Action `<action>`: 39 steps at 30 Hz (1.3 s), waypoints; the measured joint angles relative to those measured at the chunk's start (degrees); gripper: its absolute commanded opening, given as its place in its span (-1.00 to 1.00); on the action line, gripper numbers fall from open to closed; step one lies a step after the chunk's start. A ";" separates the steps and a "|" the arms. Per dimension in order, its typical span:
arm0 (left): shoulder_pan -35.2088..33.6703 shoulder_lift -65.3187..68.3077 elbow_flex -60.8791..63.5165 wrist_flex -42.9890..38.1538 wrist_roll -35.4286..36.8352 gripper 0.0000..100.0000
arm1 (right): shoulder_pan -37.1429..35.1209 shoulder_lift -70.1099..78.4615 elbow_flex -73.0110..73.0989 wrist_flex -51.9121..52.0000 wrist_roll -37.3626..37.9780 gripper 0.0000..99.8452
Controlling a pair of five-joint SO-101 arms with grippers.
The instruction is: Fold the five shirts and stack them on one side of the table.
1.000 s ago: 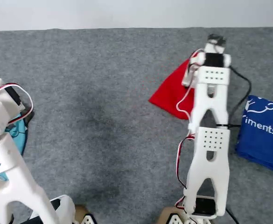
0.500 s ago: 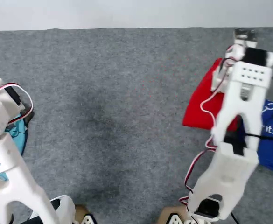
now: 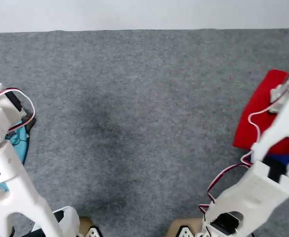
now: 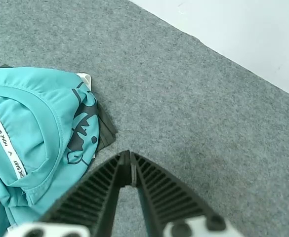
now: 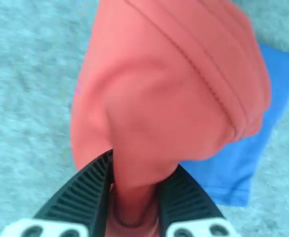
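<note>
A folded red shirt (image 3: 259, 116) hangs at the table's right edge, held by my right gripper (image 5: 134, 190), which is shut on a bunch of its cloth (image 5: 164, 98). Below it lies a folded blue shirt (image 5: 233, 168), partly covered by the red one, with a sliver of it (image 3: 278, 159) showing under the arm. My left gripper (image 4: 130, 167) is shut with nothing in it, above bare carpet beside a teal shirt (image 4: 30, 133). That teal shirt (image 3: 17, 143) lies at the table's left edge on top of a dark garment (image 4: 105, 133).
Grey carpet (image 3: 134, 108) covers the table, and its middle holds nothing. A white wall (image 3: 134, 15) runs along the far edge. My left arm's white body (image 3: 6, 182) stands at the lower left, my right arm's (image 3: 263, 187) at the lower right.
My right arm has swung to the right, carrying the red shirt from mid-right of the table to over the blue shirt at the right edge. The left arm has stayed still.
</note>
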 measured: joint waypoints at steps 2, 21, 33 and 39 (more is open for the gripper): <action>0.00 0.00 0.00 0.00 0.00 -0.99 | 1.93 0.26 0.00 0.00 1.23 -0.98; 0.00 0.00 0.00 0.00 0.00 -0.99 | 10.02 2.81 0.00 0.00 8.88 -0.98; 0.00 -0.26 0.00 0.00 0.00 -0.99 | 10.02 15.21 0.00 -4.92 10.90 -0.97; 0.00 -3.08 0.09 0.00 0.00 -0.99 | 11.08 15.21 -4.22 -5.45 10.90 -0.97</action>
